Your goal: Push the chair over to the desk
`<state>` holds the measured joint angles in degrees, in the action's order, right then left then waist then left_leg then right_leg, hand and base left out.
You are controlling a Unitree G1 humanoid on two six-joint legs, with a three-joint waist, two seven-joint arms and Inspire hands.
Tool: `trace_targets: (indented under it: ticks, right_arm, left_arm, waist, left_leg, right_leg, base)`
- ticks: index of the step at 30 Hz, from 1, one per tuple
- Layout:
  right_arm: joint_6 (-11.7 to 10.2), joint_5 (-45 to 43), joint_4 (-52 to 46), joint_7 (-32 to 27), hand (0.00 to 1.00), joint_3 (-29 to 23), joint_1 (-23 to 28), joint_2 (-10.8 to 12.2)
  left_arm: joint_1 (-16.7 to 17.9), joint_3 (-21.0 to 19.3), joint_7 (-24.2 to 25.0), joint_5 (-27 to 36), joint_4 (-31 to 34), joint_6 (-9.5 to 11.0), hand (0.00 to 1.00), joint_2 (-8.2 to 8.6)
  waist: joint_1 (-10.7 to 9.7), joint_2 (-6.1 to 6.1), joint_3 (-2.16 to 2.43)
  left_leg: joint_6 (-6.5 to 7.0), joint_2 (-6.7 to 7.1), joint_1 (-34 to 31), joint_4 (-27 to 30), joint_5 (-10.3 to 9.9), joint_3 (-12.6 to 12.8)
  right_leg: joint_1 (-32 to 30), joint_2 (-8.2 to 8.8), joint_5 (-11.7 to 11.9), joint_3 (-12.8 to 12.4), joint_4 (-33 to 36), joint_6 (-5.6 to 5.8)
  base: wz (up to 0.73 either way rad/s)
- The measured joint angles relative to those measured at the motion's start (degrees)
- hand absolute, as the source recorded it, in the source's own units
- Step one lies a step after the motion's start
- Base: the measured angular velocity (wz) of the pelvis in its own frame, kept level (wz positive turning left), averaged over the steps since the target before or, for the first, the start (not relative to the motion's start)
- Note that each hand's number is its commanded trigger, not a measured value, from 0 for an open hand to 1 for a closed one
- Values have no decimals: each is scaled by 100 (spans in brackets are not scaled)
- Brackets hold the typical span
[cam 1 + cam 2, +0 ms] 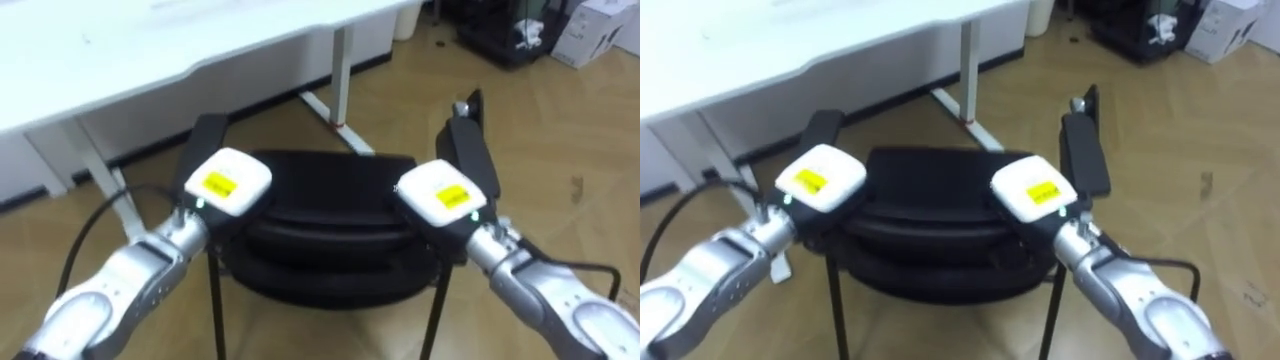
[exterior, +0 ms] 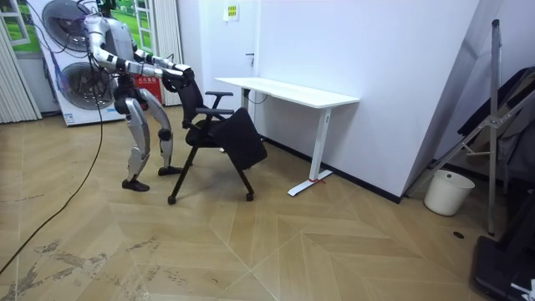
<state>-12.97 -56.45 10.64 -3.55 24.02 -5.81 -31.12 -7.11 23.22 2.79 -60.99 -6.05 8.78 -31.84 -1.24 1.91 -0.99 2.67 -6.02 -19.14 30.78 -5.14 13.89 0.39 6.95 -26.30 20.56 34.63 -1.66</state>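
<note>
The left hand and right hand lie on the black padded office chair backrest; grasping or not, I cannot tell.

A white desk stands against the wall. A white bucket sits to the room view's right of it, and a large fan to its left.

Silver-grey forearms; white block with yellow label on back of left hand and right hand; black cable.

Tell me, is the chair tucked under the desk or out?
Out: bare floor shows between the chair and the desk ahead.
</note>
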Motion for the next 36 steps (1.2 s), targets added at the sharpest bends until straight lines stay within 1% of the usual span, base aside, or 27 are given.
trace_targets:
  ticks: [1,5,6,8,9,10,12,13,14,17,18,19,20,21,22,23,24,25,26,27,28,29,30,31,33,34,36]
  right_arm:
    - [14,-11,-98,-4,100,-19,12,-55]
    - [127,-46,-240,21,100,-18,25,-62]
    - [131,-45,-302,75,100,-20,24,-71]
    - [143,-45,-386,104,100,-25,11,-104]
    - [158,-49,-399,119,100,-23,17,-82]
    - [159,-35,-439,146,100,-23,19,-89]
    - [168,-5,-464,157,100,-28,18,-89]
    - [188,-7,-463,141,100,-25,17,-77]
    - [201,-15,-461,131,100,-23,18,-71]
    - [215,-17,-412,117,100,-9,24,-13]
    - [216,-17,-295,79,100,40,26,5]
    - [227,-15,-161,20,100,138,26,48]
    - [229,-16,-125,11,100,157,25,71]
    - [237,-72,-105,5,100,169,22,134]
    - [238,-167,-112,5,100,171,22,198]
    - [237,-203,-121,8,100,172,24,220]
    - [233,-222,-134,69,100,183,23,241]
    - [228,-226,-126,149,100,199,41,276]
    - [224,-223,-125,173,100,206,58,284]
    - [220,-202,-117,180,100,235,87,281]
    - [218,-182,-117,187,100,234,113,258]
    - [218,-163,-117,203,100,230,105,225]
    - [220,-156,-113,221,100,205,89,158]
    - [201,-157,-113,213,100,186,44,100]
    - [192,-158,-112,179,100,182,0,85]
    - [192,-158,-127,166,100,183,-40,63]
    - [204,-158,-136,164,100,184,-124,65]
  left_arm:
    - [-37,-19,-2,-9,27,3,100,-1]
    - [-71,-59,0,-49,42,27,100,-4]
    - [-69,-61,11,-44,46,45,100,1]
    - [-56,-100,2,-43,74,56,100,1]
    - [-34,-123,4,-44,74,58,100,1]
    - [-13,-164,3,-46,113,62,100,0]
    - [-21,-202,4,-47,139,73,100,-5]
    - [-29,-223,2,-47,140,88,100,-9]
    - [-28,-235,-3,-47,141,102,100,-14]
    - [-25,-255,-50,-94,143,122,100,-28]
    - [-16,-231,-78,-104,74,132,100,-20]
    - [-14,-149,-110,-104,-33,137,100,-27]
    - [-15,-133,-124,-103,-83,144,100,-22]
    - [-14,-127,-151,-103,-154,157,100,-46]
    - [18,-127,-192,-103,-185,163,100,-65]
    - [33,-132,-210,-100,-197,163,100,-92]
    - [51,-133,-204,-83,-228,165,100,-105]
    - [98,-132,-192,-68,-254,166,100,-97]
    - [119,-126,-184,-36,-253,166,100,-82]
    - [133,-114,-143,-1,-243,177,100,-103]
    - [140,-113,-101,2,-243,180,100,-102]
    - [140,-113,-102,-8,-246,174,100,-67]
    - [141,-107,-104,-16,-245,157,100,22]
    - [123,-104,-135,-14,-240,155,100,58]
    - [93,-105,-183,-44,-239,103,100,106]
    - [76,-107,-219,-44,-213,83,100,87]
    - [11,-121,-232,-42,-187,68,100,22]
  waist:
    - [-10,20,-1]
    - [-5,55,-1]
    - [11,69,3]
    - [65,80,3]
    - [71,111,6]
    - [71,144,11]
    - [70,174,17]
    - [75,172,19]
    - [75,166,22]
    - [75,121,19]
    - [84,87,6]
    - [111,-16,-17]
    - [112,-63,-17]
    - [166,-112,-38]
    - [165,-166,-58]
    - [161,-173,-58]
    - [165,-183,-59]
    - [119,-197,-70]
    - [77,-173,-64]
    - [-34,-134,-45]
    - [-4,-24,10]
    - [42,-84,53]
    - [65,-121,69]
    - [40,-188,69]
    - [22,-190,66]
    - [33,-163,54]
    - [70,-168,50]
  left_leg:
    - [38,85,-12,-3,-44,9]
    - [67,239,75,22,-250,73]
    - [84,314,96,46,-342,95]
    - [107,423,154,61,-455,122]
    - [125,490,185,83,-527,123]
    - [148,541,192,169,-617,112]
    - [186,580,183,350,-785,108]
    - [200,588,187,447,-887,69]
    - [200,592,191,482,-922,39]
    - [199,594,333,441,-1050,-126]
    - [188,570,497,327,-1070,-284]
    - [175,505,685,183,-1119,-431]
    - [196,466,735,146,-1157,-484]
    - [174,456,867,38,-1168,-568]
    - [149,453,952,-29,-1183,-664]
    - [128,457,998,-55,-1195,-720]
    - [62,465,1099,-67,-1244,-853]
    - [-10,473,1196,-45,-1322,-1039]
    - [-51,475,1249,6,-1382,-1152]
    - [-153,480,1271,222,-1553,-1431]
    - [-309,426,1263,460,-1722,-1553]
    - [-389,354,1277,500,-1758,-1528]
    - [-471,215,1297,484,-1794,-1476]
    - [-543,105,1310,407,-1770,-1426]
    - [-650,30,1374,151,-1663,-1389]
    - [-709,-4,1399,8,-1603,-1363]
    - [-789,-115,1394,-67,-1552,-1222]
  right_leg:
    - [3,65,-26,18,-38,51]
    - [223,205,-70,120,-224,197]
    - [281,301,-106,183,-189,263]
    - [245,471,-127,362,109,325]
    - [216,640,-96,493,429,382]
    - [134,782,-53,512,767,440]
    - [79,890,-4,474,1098,461]
    - [76,898,61,458,1230,462]
    - [81,892,106,456,1268,447]
    - [92,746,578,353,1457,394]
    - [-16,667,999,193,1684,412]
    - [-162,545,1147,-23,1917,366]
    - [-280,475,1018,-116,1957,391]
    - [-658,349,745,-223,2013,359]
    - [-1061,227,622,-361,1829,331]
    - [-1265,163,604,-464,1672,337]
    - [-1591,79,619,-640,1237,334]
    - [-1694,95,761,-704,577,321]
    - [-1714,102,892,-803,198,358]
    - [-1705,84,1297,-1025,-208,466]
    - [-1614,-12,1461,-1008,-132,335]
    - [-1583,-6,1491,-893,-92,236]
    - [-1501,-13,1406,-635,-103,75]
    - [-1412,-15,1364,-456,-130,0]
    - [-1321,-26,1293,-299,-199,-82]
    - [-1313,-30,1240,-240,-203,-142]
    - [-1287,-57,1143,-130,-200,-188]
  base:
    - [12]
    - [11]
    - [9]
    - [7]
    - [18]
    - [26]
    - [31]
    - [29]
    - [31]
    - [40]
    - [32]
    - [29]
    - [19]
    - [25]
    - [30]
    - [47]
    - [68]
    - [80]
    - [109]
    - [112]
    - [96]
    - [61]
    - [53]
    - [60]
    - [57]
    - [41]
    - [32]
